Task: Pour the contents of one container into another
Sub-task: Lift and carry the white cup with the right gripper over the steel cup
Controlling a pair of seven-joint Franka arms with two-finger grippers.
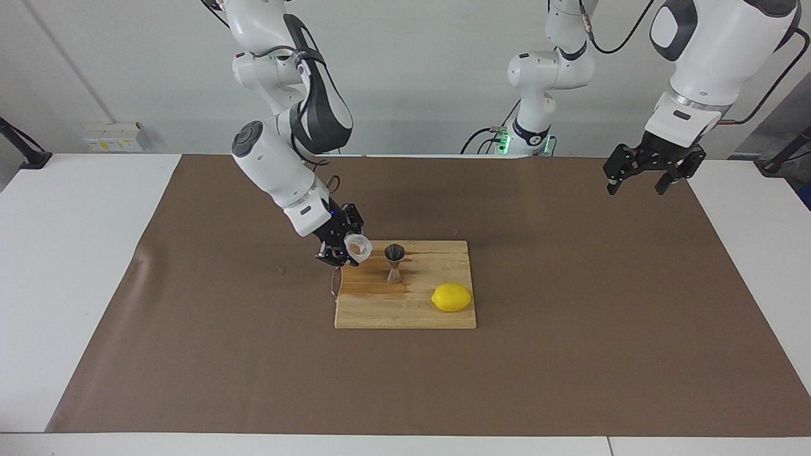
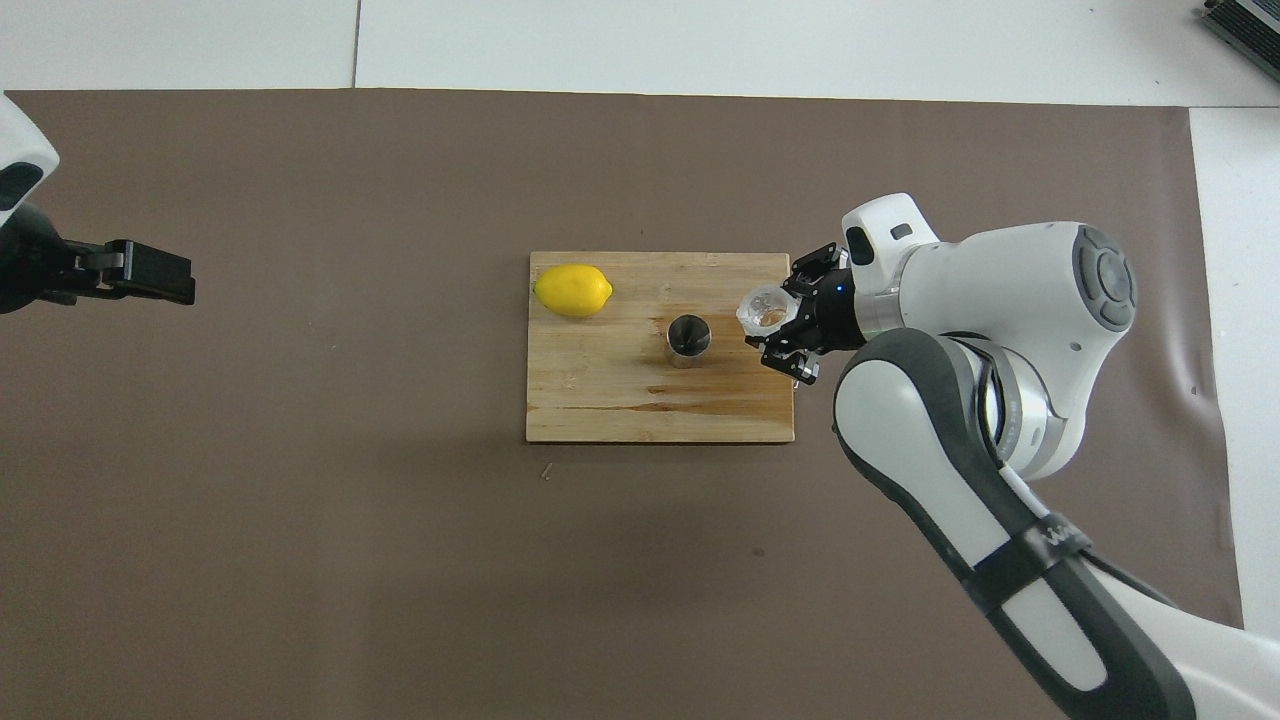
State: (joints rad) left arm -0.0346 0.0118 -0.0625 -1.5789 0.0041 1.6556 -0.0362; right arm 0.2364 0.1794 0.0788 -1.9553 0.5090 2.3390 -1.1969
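Note:
My right gripper (image 1: 352, 249) (image 2: 778, 326) is shut on the small whitish plastic cup (image 1: 359, 247) (image 2: 764, 308) and holds it in the air over the edge of the wooden board (image 1: 405, 311) (image 2: 620, 405) at the right arm's end. The cup's mouth leans slightly toward the steel jigger (image 1: 395, 263) (image 2: 689, 337), which stands upright on the board a short way off. Cup and jigger do not touch. My left gripper (image 1: 637, 185) (image 2: 150, 275) waits open and empty, raised over the brown paper at the left arm's end.
A yellow lemon (image 1: 452, 297) (image 2: 572, 290) lies on the board's corner farther from the robots, toward the left arm's end. The board has a small wire handle (image 1: 334, 280) on the side under the cup. Brown paper (image 1: 570, 354) covers the table.

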